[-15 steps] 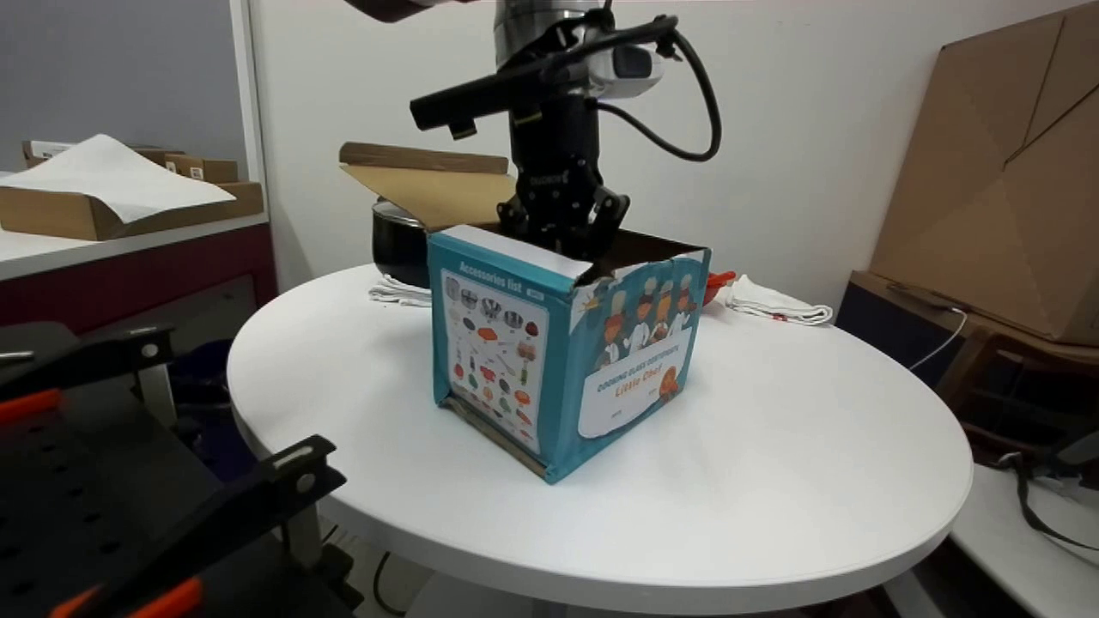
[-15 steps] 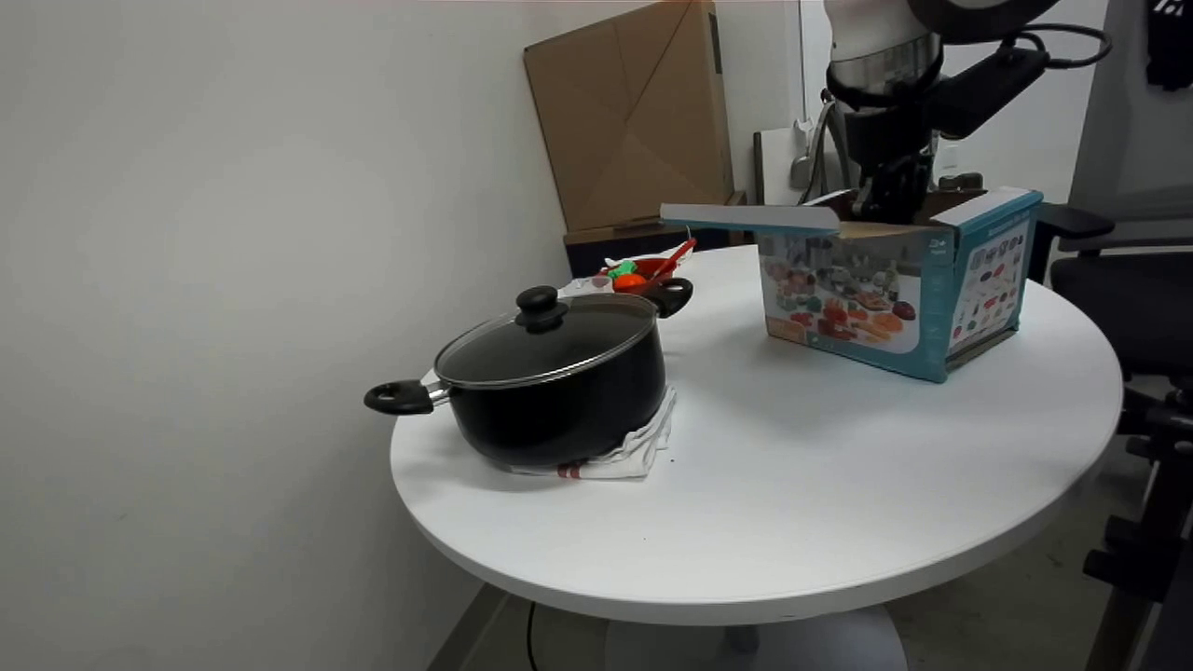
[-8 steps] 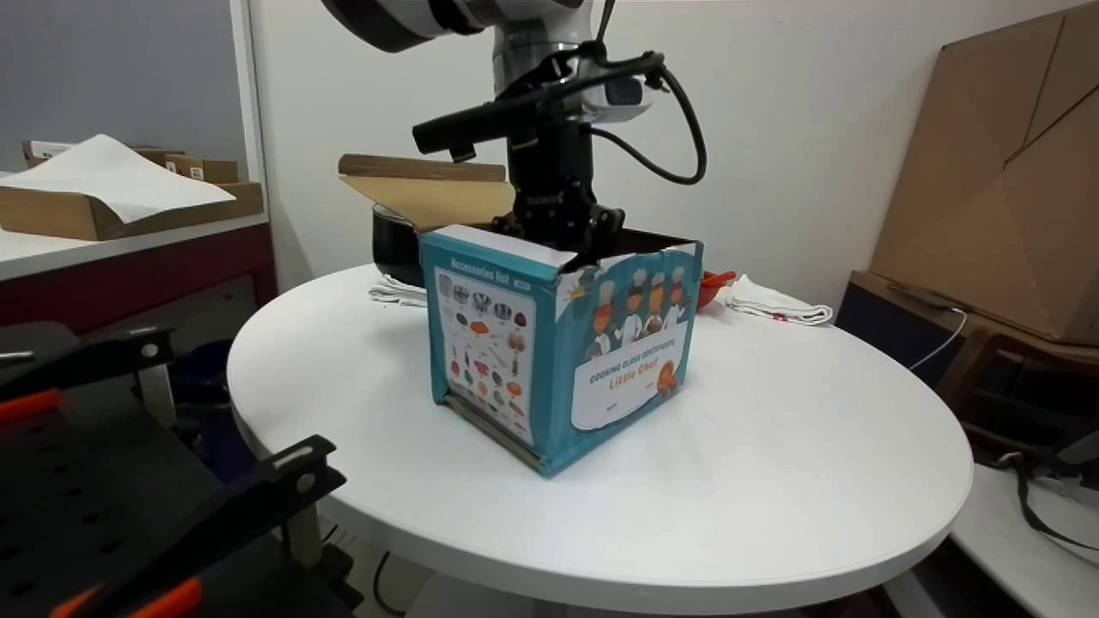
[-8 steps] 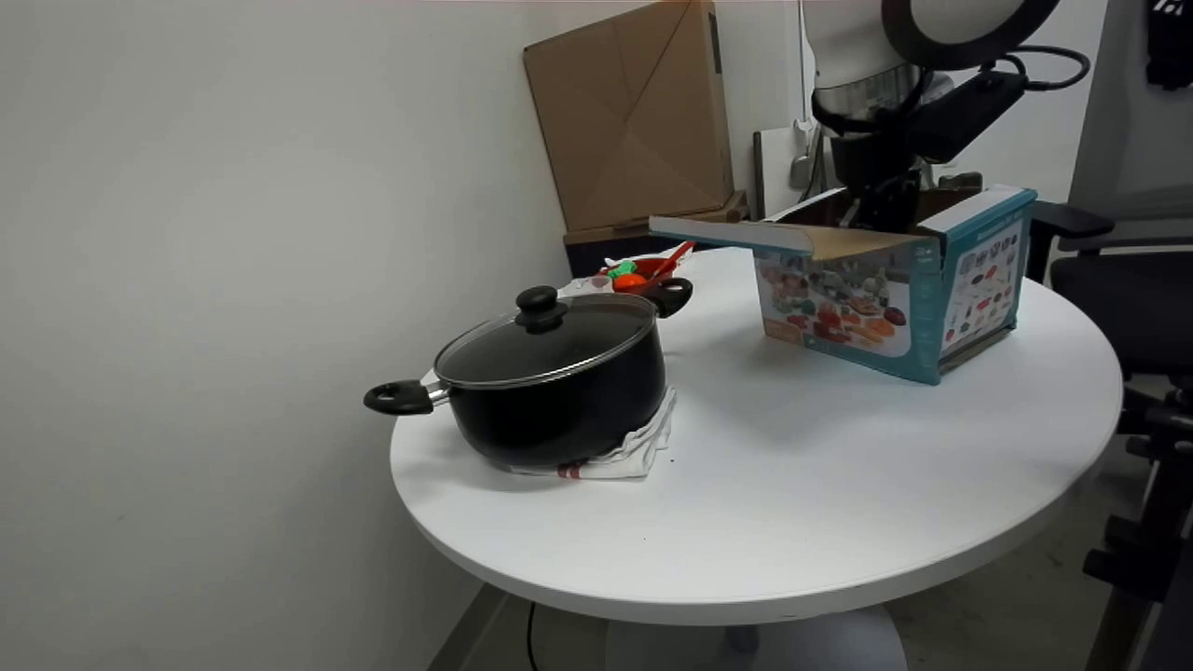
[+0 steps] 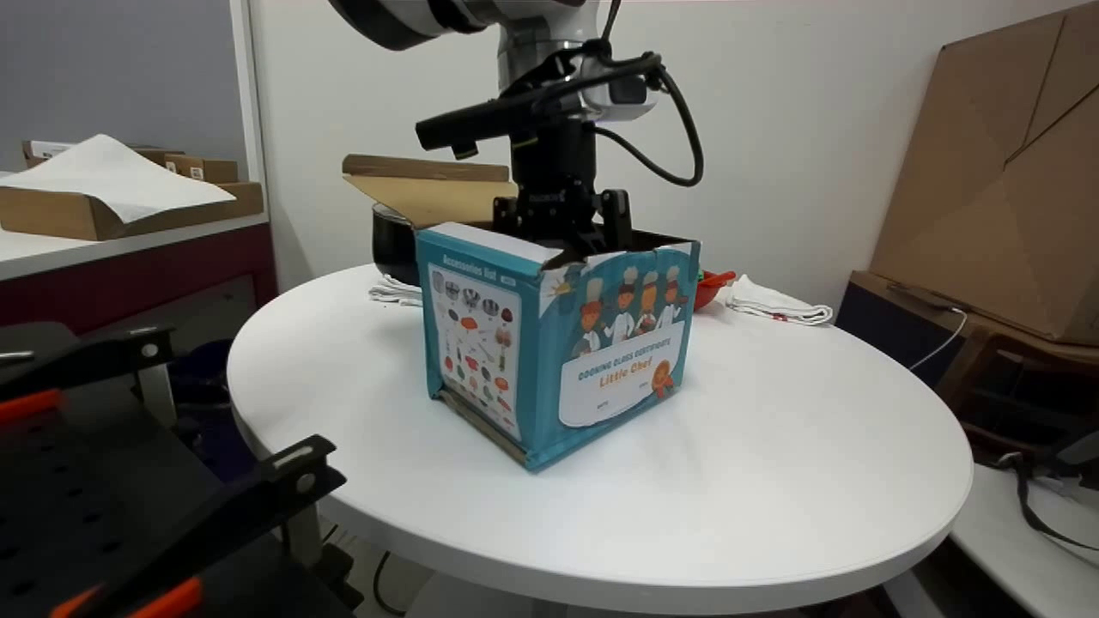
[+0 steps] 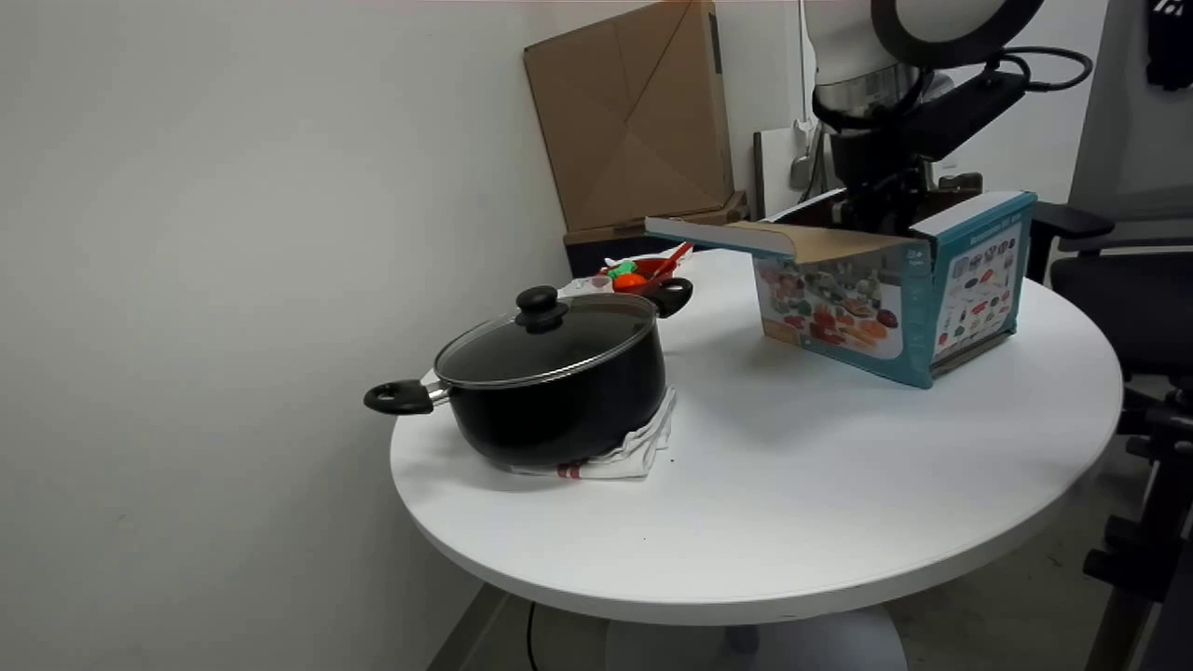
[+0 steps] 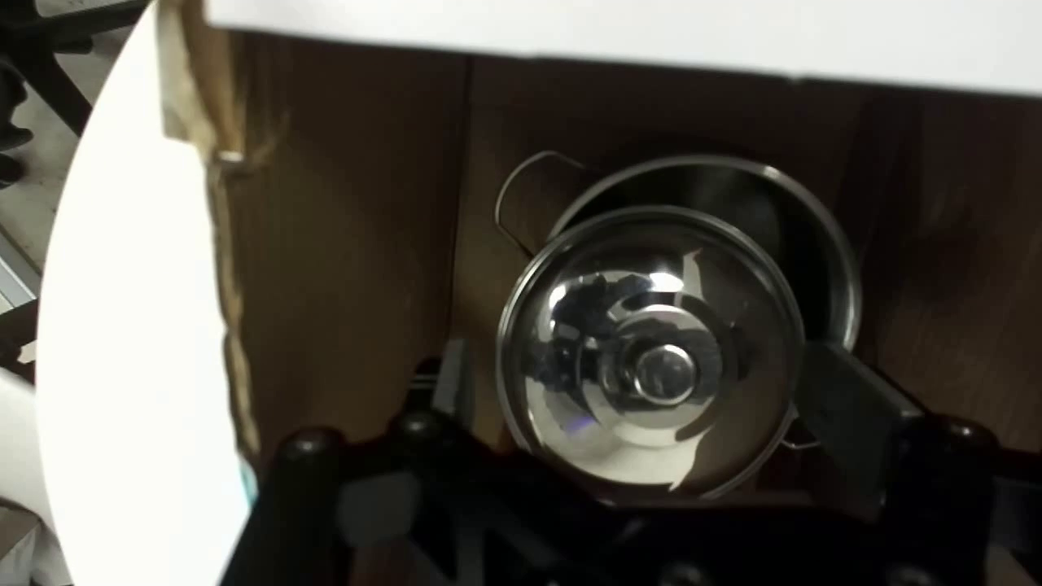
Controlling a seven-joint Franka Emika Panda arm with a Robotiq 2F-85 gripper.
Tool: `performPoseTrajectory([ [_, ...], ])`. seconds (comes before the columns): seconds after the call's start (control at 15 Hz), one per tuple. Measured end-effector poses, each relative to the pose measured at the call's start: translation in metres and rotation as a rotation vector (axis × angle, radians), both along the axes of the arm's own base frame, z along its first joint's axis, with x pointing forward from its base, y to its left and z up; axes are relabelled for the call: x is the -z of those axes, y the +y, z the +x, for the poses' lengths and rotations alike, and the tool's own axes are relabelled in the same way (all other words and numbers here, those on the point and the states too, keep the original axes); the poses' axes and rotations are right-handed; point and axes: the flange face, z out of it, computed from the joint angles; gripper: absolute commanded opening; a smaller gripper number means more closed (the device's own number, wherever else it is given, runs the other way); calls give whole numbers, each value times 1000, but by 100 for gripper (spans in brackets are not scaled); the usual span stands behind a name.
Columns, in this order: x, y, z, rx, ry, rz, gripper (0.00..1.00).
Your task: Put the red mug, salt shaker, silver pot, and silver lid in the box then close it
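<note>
Standing well inside the edge of the round white table (image 5: 747, 489) was our first item, the box (image 5: 549, 343): blue sides, top open, rim ragged on the face with the chefs. One cardboard flap (image 5: 429, 197) jutted outward toward the black casserole (image 6: 559, 410); a stretch of tabletop lay between box and casserole. Contained in the box, wrist view: silver pot (image 7: 761, 203), wire handle to one side; silver lid (image 7: 651, 358), knob up, off-centre over the pot, a crescent of the pot's mouth exposed. Whether lid and pot touched, we could not tell. Gripper (image 7: 639, 382): inside the box mouth, fingers spread wide, one toward either side of the lid. We noted a gap between one finger and the lid's edge; the other finger overlapped that edge in view. Past the former, the inner wall rose to a torn rim.
</note>
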Motion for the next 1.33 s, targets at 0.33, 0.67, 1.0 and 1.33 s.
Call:
performPoseTrajectory([
  [0.33,-36,-4,-1,24,-54,64,100],
  [0.67,-77,-22,-13,35,-87,105,100],
  [1.0,-111,-30,-32,-34,-74,101,100],
  [1.33,-134,-19,-68,-216,-57,87,100],
])
